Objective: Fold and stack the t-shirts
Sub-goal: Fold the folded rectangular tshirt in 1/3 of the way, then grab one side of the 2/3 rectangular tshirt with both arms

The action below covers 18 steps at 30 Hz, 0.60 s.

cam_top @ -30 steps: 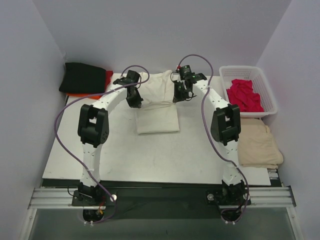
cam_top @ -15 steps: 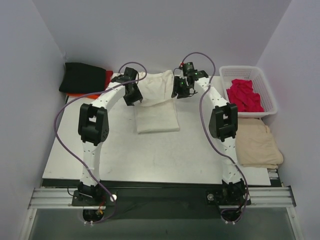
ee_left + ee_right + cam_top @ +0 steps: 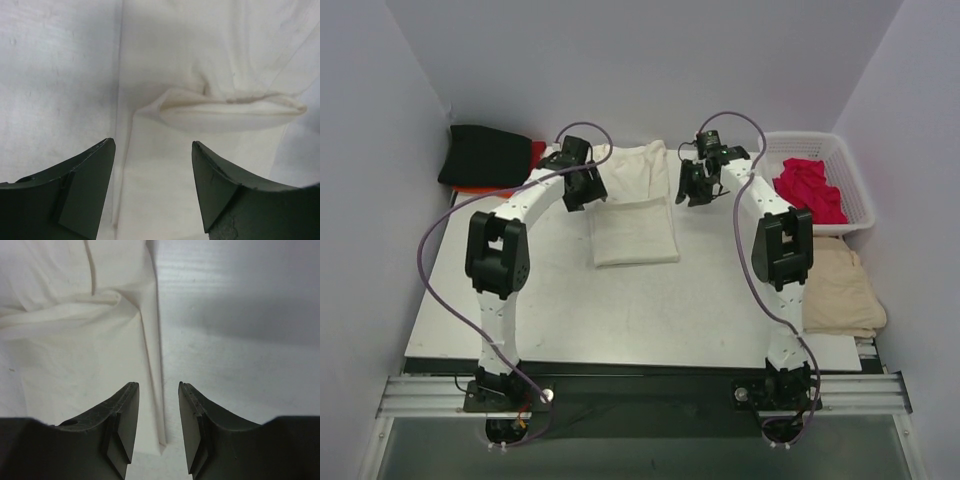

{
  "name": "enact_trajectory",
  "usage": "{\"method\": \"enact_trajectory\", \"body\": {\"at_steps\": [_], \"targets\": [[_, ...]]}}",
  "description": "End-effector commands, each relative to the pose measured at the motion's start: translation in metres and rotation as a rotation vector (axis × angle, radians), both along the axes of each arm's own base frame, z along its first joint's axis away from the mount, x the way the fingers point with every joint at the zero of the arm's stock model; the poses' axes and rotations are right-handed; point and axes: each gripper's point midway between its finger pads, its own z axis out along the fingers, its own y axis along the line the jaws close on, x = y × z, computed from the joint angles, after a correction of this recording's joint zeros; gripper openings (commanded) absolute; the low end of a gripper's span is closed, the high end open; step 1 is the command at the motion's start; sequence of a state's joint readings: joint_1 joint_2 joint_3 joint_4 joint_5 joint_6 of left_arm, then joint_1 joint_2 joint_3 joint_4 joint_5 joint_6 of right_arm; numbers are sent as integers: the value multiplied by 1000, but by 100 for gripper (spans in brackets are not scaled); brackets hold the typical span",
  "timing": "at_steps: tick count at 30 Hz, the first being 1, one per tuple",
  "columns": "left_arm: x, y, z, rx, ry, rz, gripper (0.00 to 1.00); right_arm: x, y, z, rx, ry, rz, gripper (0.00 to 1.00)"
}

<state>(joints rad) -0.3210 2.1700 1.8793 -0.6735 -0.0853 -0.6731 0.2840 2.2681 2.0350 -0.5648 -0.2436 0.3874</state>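
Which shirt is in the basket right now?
The crimson shirt, crumpled in the basket; the cream shirt, black shirt and tan shirt lie outside it.

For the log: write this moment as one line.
left fingers: open, empty; right fingers: open, empty; cream t-shirt: part-folded on table

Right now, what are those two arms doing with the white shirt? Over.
Left gripper and right gripper both open, empty. Cream t-shirt partly folded, lying beneath them. Basket sits off right, not in the way. Over.

Lab cell: bare walls (image 3: pixel 640 70), railed table (image 3: pixel 620 310)
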Motion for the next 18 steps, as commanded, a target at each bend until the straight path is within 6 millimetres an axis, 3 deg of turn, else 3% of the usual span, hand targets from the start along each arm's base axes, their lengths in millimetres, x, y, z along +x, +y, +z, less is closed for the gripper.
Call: {"method": "enact_trajectory", "body": {"at_steps": [1, 2, 3, 4, 6, 7, 9, 10, 18], "targets": [[-29, -13, 28, -87, -23, -89, 73, -49, 17, 15, -22, 28, 101, 38], [-35, -13, 27, -96, -24, -95, 73, -60, 22, 12, -31, 41, 129, 38], [-57, -12, 6, -107, 41, -113, 73, -68, 23, 17, -28, 41, 139, 39], [-65, -13, 14, -130, 31, -125, 74, -84, 22, 5, -34, 83, 150, 39], [-90, -15, 5, -173, 67, -161, 74, -100, 30, 5, -18, 96, 184, 40], [-99, -15, 1, -183, 78, -172, 74, -113, 28, -5, -27, 128, 194, 41], [-109, -23, 7, -239, 52, -211, 75, -124, 32, -8, -48, 124, 220, 41], [-123, -21, -7, -244, 88, -212, 75, -130, 33, -10, -50, 131, 225, 41], [-148, -33, -20, -379, 103, -218, 75, -158, 22, -39, -58, 175, 196, 41]]}}
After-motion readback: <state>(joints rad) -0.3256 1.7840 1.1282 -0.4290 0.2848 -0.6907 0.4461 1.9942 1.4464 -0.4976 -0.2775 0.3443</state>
